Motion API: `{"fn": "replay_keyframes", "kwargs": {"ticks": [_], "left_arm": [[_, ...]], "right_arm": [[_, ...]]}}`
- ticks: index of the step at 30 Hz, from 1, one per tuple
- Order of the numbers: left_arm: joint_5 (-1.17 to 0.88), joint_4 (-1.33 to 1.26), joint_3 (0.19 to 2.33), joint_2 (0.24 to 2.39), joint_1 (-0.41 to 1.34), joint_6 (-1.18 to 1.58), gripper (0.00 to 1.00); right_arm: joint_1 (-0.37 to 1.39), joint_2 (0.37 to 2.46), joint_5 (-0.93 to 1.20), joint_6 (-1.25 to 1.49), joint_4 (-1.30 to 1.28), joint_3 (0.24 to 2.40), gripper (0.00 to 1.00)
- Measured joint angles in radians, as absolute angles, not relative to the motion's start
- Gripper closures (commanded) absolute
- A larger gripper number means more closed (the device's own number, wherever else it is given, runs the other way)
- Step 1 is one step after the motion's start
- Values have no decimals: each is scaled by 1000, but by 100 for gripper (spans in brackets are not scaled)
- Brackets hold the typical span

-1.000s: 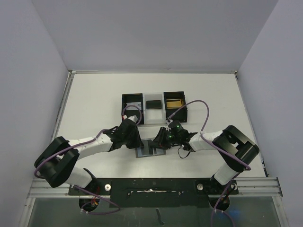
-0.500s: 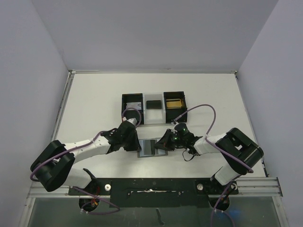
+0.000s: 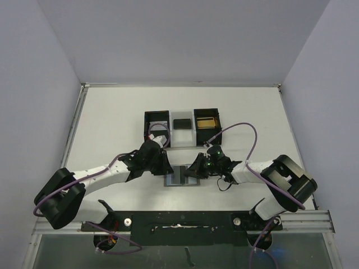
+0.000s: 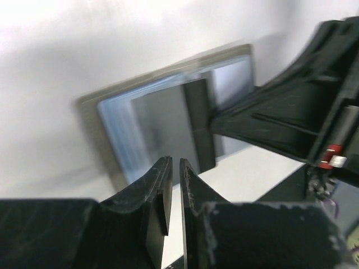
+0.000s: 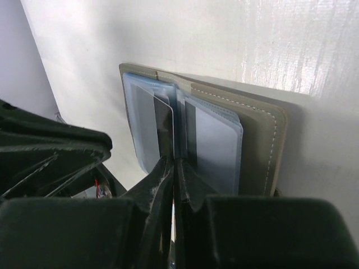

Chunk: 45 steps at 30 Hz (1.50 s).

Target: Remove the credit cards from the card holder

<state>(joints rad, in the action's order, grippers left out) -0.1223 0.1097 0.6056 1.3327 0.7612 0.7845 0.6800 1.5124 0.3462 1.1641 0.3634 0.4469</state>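
Observation:
The grey card holder (image 3: 178, 175) lies open on the table between my two grippers, its cover (image 5: 261, 140) and bluish clear pockets showing. My right gripper (image 5: 174, 163) is shut at the fold, pinching the near end of a thin dark leaf standing on edge, which looks like one of the credit cards (image 5: 164, 126). That same strip (image 4: 200, 123) sticks out past the holder's near edge. My left gripper (image 4: 174, 161) hovers at the holder's (image 4: 90, 109) other side, with only a slit between its jaws and nothing in them. From above, the left gripper (image 3: 166, 169) and right gripper (image 3: 192, 171) flank the holder.
A black three-compartment tray (image 3: 147, 126) stands just behind the holder, with a gold-coloured item (image 3: 206, 122) in its right compartment. The left arm's black body (image 5: 50, 151) crowds the holder's left side. White walls ring the table.
My right gripper's jaws have closed at the holder's fold and its arm has swung outward. The left gripper has risen slightly.

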Motion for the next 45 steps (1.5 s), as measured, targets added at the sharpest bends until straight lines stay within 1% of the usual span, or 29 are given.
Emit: {"fn": "replay_keyframes", "kwargs": {"ticks": [7,15,21,22,24,25,28,33,35,45], "left_arm": [[-203,48,701,1449,789,743,94],[-167,97,698,1517,791,722,96],[-160,88,691,1517,791,731,97],[-160,85,690,1517,791,733,97],[-160,83,689,1517,791,738,97],[-160,83,689,1517,791,739,97],[-160,83,689,1517,791,745,97],[-154,88,689,1511,791,748,94],[-145,99,689,1504,791,747,93],[-119,125,689,1493,791,748,93]], "right_arm": [[680,1512,344,1153,332,461,100],[675,1483,339,1130,274,471,100],[657,1433,323,1126,251,471,100],[654,1428,323,1126,251,471,99],[654,1422,322,1126,252,471,87],[654,1422,323,1127,253,471,84],[654,1424,328,1133,255,471,80],[663,1465,327,1139,256,471,70],[668,1476,324,1143,247,471,69],[680,1506,322,1143,237,498,69]]}}
